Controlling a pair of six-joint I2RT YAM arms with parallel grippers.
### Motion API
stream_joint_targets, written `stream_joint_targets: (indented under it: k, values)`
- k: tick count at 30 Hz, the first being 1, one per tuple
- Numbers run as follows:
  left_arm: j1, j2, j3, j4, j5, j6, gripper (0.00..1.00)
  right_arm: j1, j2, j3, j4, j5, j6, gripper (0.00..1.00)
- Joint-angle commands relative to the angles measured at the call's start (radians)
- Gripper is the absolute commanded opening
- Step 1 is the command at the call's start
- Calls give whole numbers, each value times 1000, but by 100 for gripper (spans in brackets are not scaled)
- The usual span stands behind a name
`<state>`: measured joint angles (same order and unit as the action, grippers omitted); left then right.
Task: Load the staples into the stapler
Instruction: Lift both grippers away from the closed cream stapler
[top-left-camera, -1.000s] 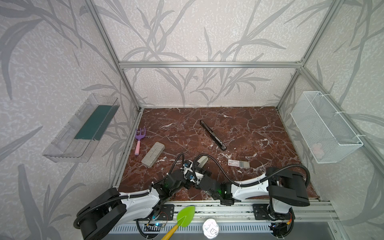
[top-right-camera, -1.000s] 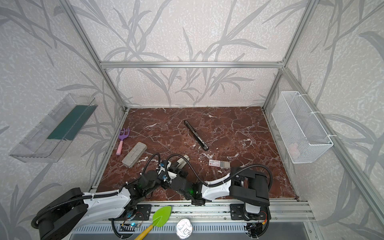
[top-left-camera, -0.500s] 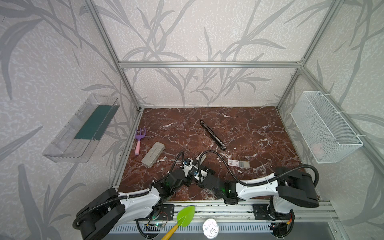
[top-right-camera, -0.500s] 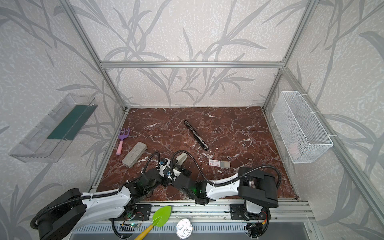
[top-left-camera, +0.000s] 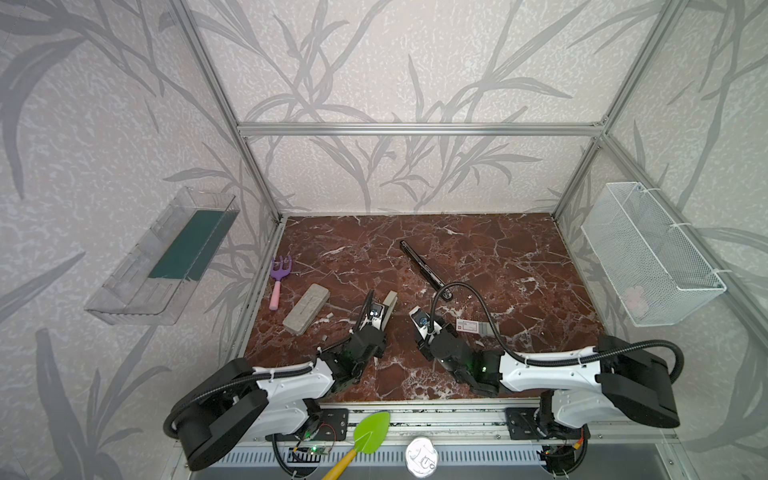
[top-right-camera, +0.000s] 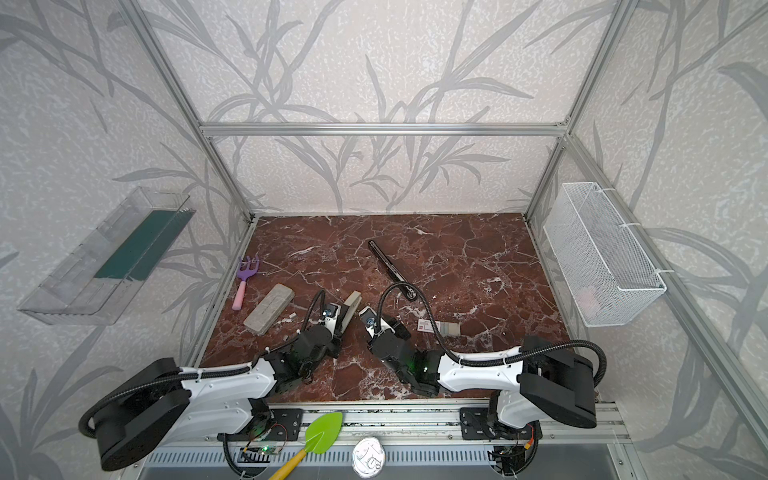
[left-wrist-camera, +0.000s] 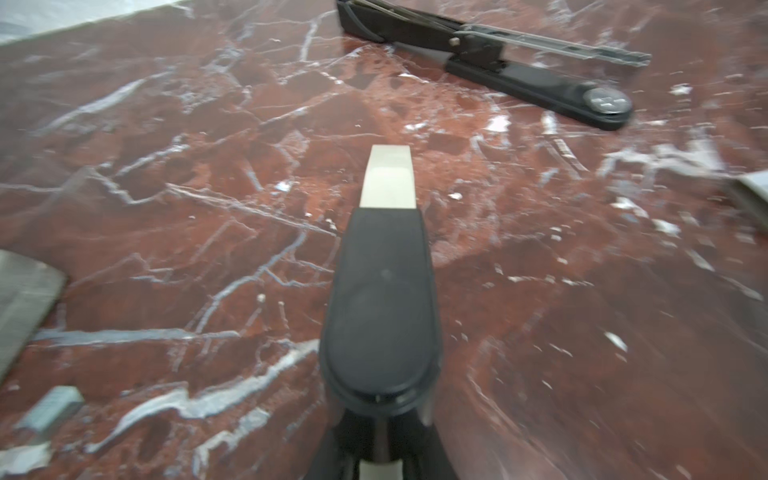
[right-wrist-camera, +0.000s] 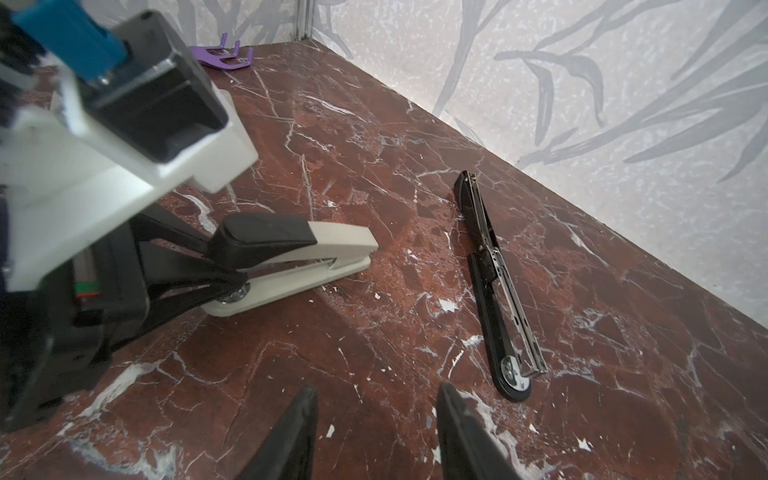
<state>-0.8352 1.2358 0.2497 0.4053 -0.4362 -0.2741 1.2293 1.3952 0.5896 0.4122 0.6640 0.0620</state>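
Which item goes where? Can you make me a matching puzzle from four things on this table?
Things: 1 black stapler; 2 beige-and-black stapler; 3 purple toy rake; 4 box of staples.
Places, in both top views: A farthest left of the four; B clamped in the left gripper; C opened out flat, silver rail showing; D farthest right of the four.
Pairs: 1-C; 2-B; 3-A; 4-D.

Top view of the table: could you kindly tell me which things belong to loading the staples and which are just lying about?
For the job: black stapler, beige stapler in the left pincer, box of staples.
Lying about: grey block, purple rake, green shovel, wire basket.
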Motion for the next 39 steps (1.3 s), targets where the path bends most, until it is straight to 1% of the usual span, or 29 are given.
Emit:
stream_joint_targets:
  k: [1,3,6,9,11,14,17,18,25,27,28,33,35,37,39]
  values:
    - [10,99,101,49,-181,-8,0,-14,-44,-12,-35,39,39,48]
    - [19,172,151,74,-208,6,0,-22,-64,-19,-50,45,48,48]
    - [68,258,202,128,-175,10,0,-28,-93,-23,-85,55,63,48]
    - [132,320,268,110,-116,-3,0,-33,-119,-30,-114,60,73,48]
    - [159,363,320,87,-100,19,0,-36,-130,-37,-127,65,81,48]
    - [204,417,399,24,-60,20,0,-40,-141,-43,-142,68,96,48]
    - [236,458,439,10,-33,19,0,-42,-145,-45,-150,71,102,48]
    - [242,465,450,-3,-30,16,1,-42,-144,-45,-152,72,105,48]
    - [248,462,455,-51,33,0,21,-56,-138,-34,-155,66,96,48]
    - [248,450,450,-69,49,-10,31,-64,-138,-31,-157,59,95,48]
    - [248,441,447,-77,60,-10,33,-69,-140,-30,-158,57,95,48]
    - [248,370,442,-154,114,-13,41,-83,-147,-27,-165,47,95,48]
    - [248,322,445,-213,127,-30,42,-85,-150,-25,-169,46,95,48]
    - [251,262,448,-273,136,-50,45,-88,-153,-24,-176,43,99,48]
    - [268,202,466,-357,163,-69,46,-102,-157,-22,-191,28,115,48]
